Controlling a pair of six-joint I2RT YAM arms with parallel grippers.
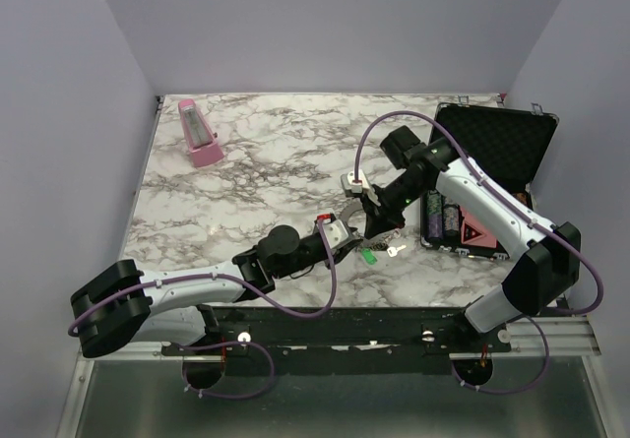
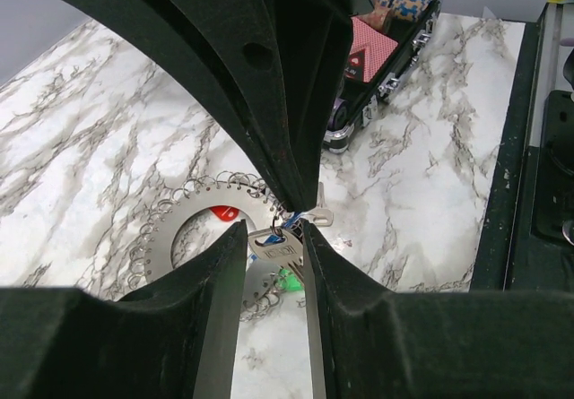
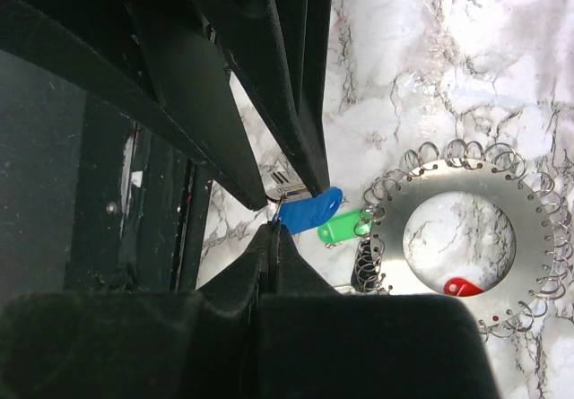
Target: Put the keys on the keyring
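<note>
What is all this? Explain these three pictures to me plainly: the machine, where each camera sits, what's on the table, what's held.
Two robot arms are bolted to a marble table. The wide picture looks down from above and behind them; the other two come from a camera on each wrist, past that arm's own claw. On the table lie a flat toothed keyring, a green key at its rim, a red key in its hole, a pink object and an open black case. The right claw is shut on a thin wire ring, with a blue key just beyond its tips. The left claw flanks what looks like that key's metal blade; whether it grips, I cannot tell.
</note>
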